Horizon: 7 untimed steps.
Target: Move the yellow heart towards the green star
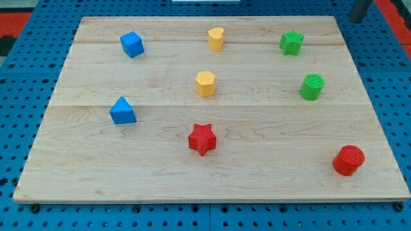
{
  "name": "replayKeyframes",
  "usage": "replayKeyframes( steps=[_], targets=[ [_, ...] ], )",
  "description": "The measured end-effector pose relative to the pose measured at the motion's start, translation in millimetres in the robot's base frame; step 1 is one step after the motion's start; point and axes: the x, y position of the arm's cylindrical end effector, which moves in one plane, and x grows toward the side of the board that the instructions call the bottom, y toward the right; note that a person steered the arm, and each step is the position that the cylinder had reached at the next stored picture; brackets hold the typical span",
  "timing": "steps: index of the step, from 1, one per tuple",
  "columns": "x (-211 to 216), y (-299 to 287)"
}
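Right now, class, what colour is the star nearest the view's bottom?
Red: the red star, seen in the camera view.

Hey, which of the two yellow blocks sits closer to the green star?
The yellow heart, in the top row level with the green star. The yellow hexagon sits a row lower, farther away.

A single camera looks down at a slant from the near side of the wooden tabletop point(257, 179), facing its far edge. It stands far enough back to take in almost the whole board and the blue pegboard point(19, 96) around it. The far edge looks narrower than the near one.
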Motion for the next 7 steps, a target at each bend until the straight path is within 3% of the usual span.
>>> replayKeyframes(
  steps=[2,5,7],
  targets=[
    [51,-100],
    [84,-114],
    [62,-156]
  ],
)
